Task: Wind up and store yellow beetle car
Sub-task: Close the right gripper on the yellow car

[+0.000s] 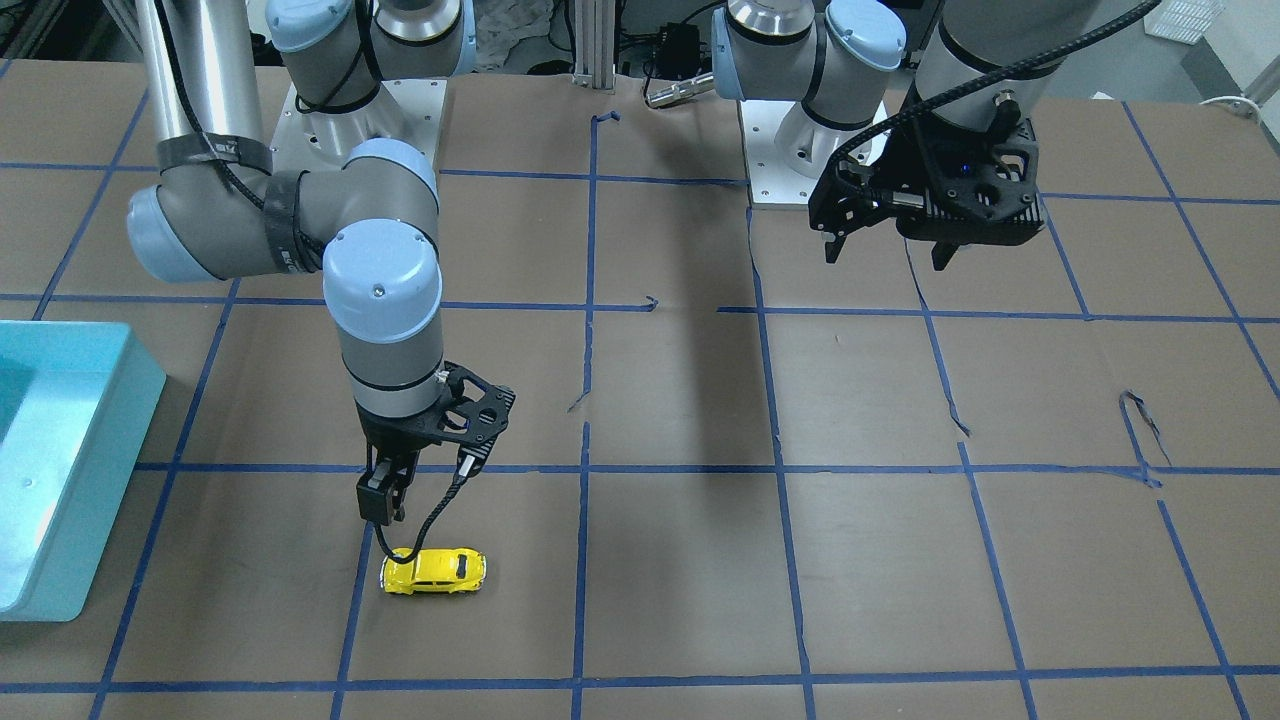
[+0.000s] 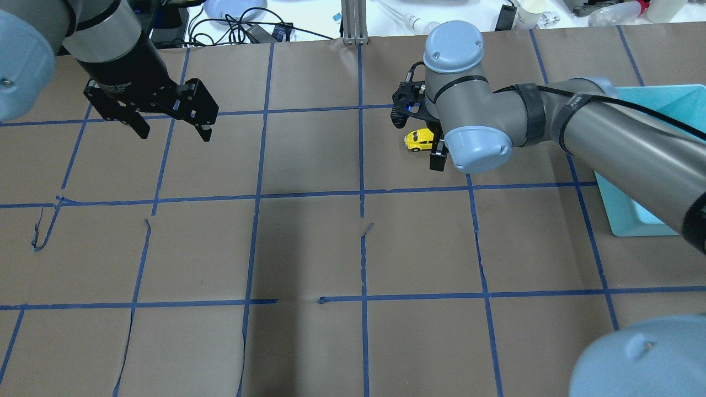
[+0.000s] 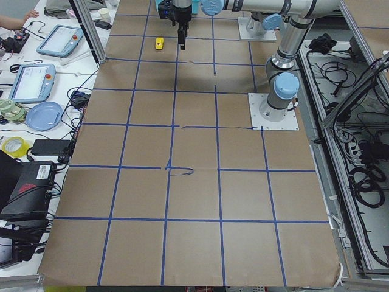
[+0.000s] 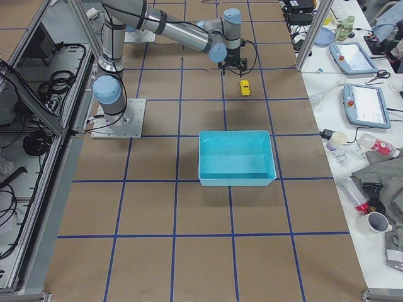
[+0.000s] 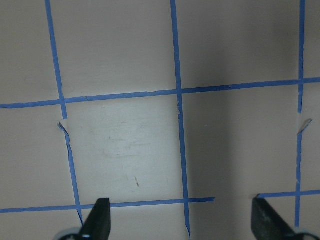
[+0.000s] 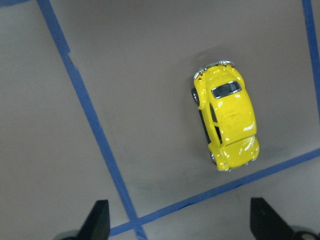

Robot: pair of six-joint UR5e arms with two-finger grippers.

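My arms (image 1: 385, 365): silver-grey tubes, pale-blue joint caps (image 1: 380, 265), black straps (image 1: 280, 225), black cable (image 1: 438, 510); left gripper (image 1: 885, 258), right gripper (image 1: 383, 505): both black.

car (image 1: 433, 571) stands free, blue bin (image 1: 80, 470) apart

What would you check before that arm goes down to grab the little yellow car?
1. Right gripper open: ok, jaws wide apart.
2. Yellow beetle car centred in that gripper's opening: not ok, it sits off to one side in the wrist view.
3. Car upright on its wheels: ok.
4. Left gripper out of the way: ok, open and far from the car.
5. Blue bin free to receive the car: ok, looks empty.
6. Car already wound: cannot tell.
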